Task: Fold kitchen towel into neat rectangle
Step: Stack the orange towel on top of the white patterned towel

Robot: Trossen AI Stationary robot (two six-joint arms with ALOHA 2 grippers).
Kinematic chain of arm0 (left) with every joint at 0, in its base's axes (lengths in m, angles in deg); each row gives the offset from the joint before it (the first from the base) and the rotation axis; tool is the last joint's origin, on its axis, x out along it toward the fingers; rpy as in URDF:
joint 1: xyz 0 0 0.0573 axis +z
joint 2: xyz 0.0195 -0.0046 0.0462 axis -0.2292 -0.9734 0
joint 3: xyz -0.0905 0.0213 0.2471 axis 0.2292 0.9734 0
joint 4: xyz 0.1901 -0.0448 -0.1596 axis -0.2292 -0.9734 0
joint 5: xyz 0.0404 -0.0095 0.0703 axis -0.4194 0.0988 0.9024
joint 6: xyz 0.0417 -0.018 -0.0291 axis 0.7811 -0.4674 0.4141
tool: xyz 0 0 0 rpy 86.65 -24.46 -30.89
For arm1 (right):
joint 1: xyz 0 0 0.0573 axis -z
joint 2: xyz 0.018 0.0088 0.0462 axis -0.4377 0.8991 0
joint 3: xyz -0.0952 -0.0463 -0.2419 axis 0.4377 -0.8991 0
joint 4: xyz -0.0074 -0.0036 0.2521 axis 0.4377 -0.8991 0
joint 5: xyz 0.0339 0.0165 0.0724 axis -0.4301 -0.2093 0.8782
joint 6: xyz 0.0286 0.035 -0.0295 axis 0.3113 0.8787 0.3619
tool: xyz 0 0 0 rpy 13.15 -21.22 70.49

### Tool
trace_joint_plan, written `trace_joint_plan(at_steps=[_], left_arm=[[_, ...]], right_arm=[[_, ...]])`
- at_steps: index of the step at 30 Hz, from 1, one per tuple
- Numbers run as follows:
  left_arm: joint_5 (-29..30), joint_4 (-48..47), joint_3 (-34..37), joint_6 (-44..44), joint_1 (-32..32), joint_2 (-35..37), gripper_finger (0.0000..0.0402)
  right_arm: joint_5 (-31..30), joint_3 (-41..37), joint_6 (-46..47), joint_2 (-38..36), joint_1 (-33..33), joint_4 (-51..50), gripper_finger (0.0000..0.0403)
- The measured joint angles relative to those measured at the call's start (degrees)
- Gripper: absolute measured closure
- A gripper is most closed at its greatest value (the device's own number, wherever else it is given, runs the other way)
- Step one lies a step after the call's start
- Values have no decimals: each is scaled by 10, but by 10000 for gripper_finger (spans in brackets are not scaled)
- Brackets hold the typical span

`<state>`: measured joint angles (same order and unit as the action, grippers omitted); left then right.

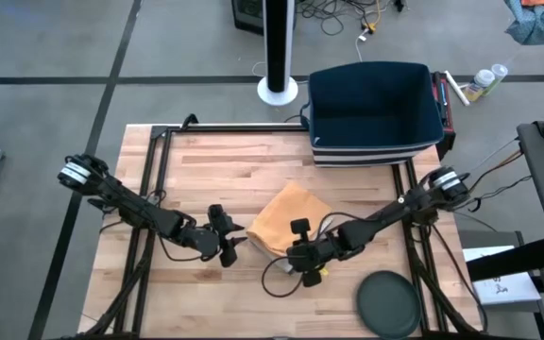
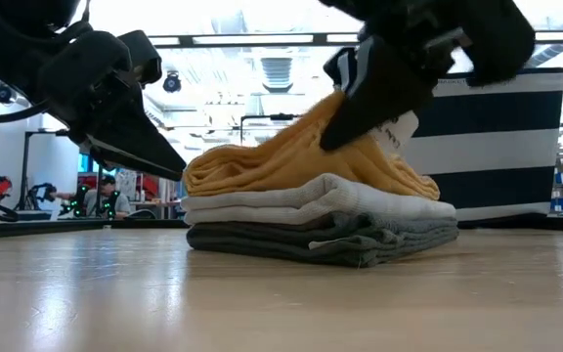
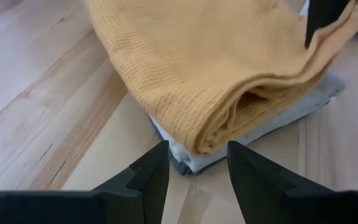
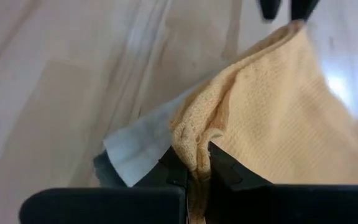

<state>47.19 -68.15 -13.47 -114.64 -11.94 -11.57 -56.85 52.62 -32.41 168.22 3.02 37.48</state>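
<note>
A yellow kitchen towel (image 1: 289,219) lies on top of a stack of two folded cloths, a light grey one (image 2: 321,198) over a dark grey one (image 2: 321,240), in the middle of the wooden table. My right gripper (image 4: 194,167) is shut on the yellow towel at the stack's near right side (image 1: 305,253). My left gripper (image 3: 194,169) stands open just left of the stack (image 1: 229,241), fingers pointing at its corner and touching nothing. In the low view the towel (image 2: 281,161) rises to a peak under the right gripper. My right gripper pinches a bunched edge of the yellow towel (image 4: 197,144) between its two fingers; one layer or several, I cannot tell. The fingers come slanting down from the table's right. The pinched part (image 2: 332,112) is lifted, and the rest of the towel lies on the stack.
A blue bin with a striped lower part (image 1: 376,113) stands at the far right of the table. A dark round disc (image 1: 388,302) lies near the front right corner. Black frame rails (image 1: 154,179) run along the left and right. Bare wood lies in front of the stack.
</note>
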Motion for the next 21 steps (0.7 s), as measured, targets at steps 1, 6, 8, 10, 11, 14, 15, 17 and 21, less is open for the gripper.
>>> trace_joint_plan(at_steps=[1,6,8,10,11,14,15,17,21], left_arm=[[0,1,0,0,0,0,249],[0,0,0,2,0,0,253],[10,0,0,9,0,0,252],[12,-2,0,24,0,2,249],[12,-4,0,30,0,5,247],[12,-16,0,40,5,23,244],[13,-27,0,41,5,29,244],[14,-43,0,43,6,45,246],[42,-9,0,80,7,81,251]], right_arm=[[0,0,1,6,0,7,393],[1,0,16,14,0,17,371],[2,0,20,14,0,17,346],[2,0,21,11,0,16,318],[3,0,21,7,-1,14,304],[13,0,26,-20,-2,13,267],[13,1,27,-31,-2,11,256],[15,3,24,-56,-2,-2,237],[9,1,20,-107,1,-14,215]])
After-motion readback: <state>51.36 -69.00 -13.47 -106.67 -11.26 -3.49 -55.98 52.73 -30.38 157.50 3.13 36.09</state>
